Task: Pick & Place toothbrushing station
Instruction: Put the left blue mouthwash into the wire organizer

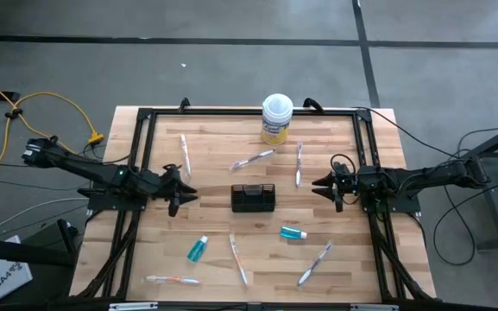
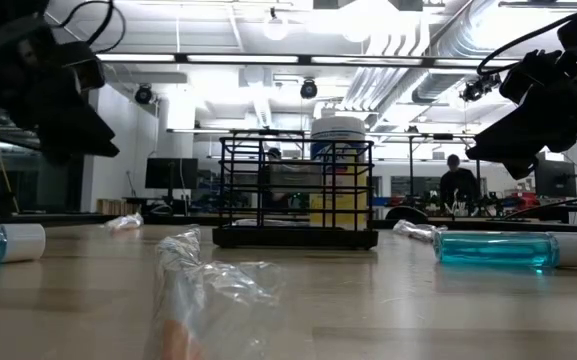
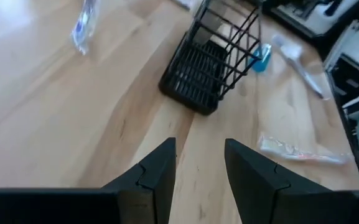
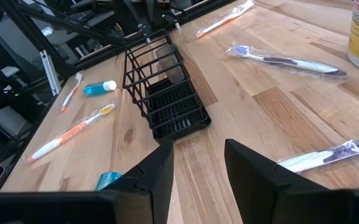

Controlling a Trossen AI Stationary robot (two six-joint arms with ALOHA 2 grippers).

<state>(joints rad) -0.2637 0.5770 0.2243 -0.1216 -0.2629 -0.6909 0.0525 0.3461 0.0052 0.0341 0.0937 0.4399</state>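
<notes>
The black wire-mesh holder stands upright on its base at the table's middle, with nothing in it. Wrapped pale toothbrushes lie flat around it, among them one behind it and one in front. Two teal white-capped tubes lie on their sides toward the near edge. My left gripper hovers open to the holder's left, pointing at the holder. My right gripper hovers open to its right, also facing the holder. Neither holds anything.
A yellow round tub with a white lid stands at the far edge behind the holder. A black frame borders the table's far and side edges. Bare wood lies between each gripper and the holder.
</notes>
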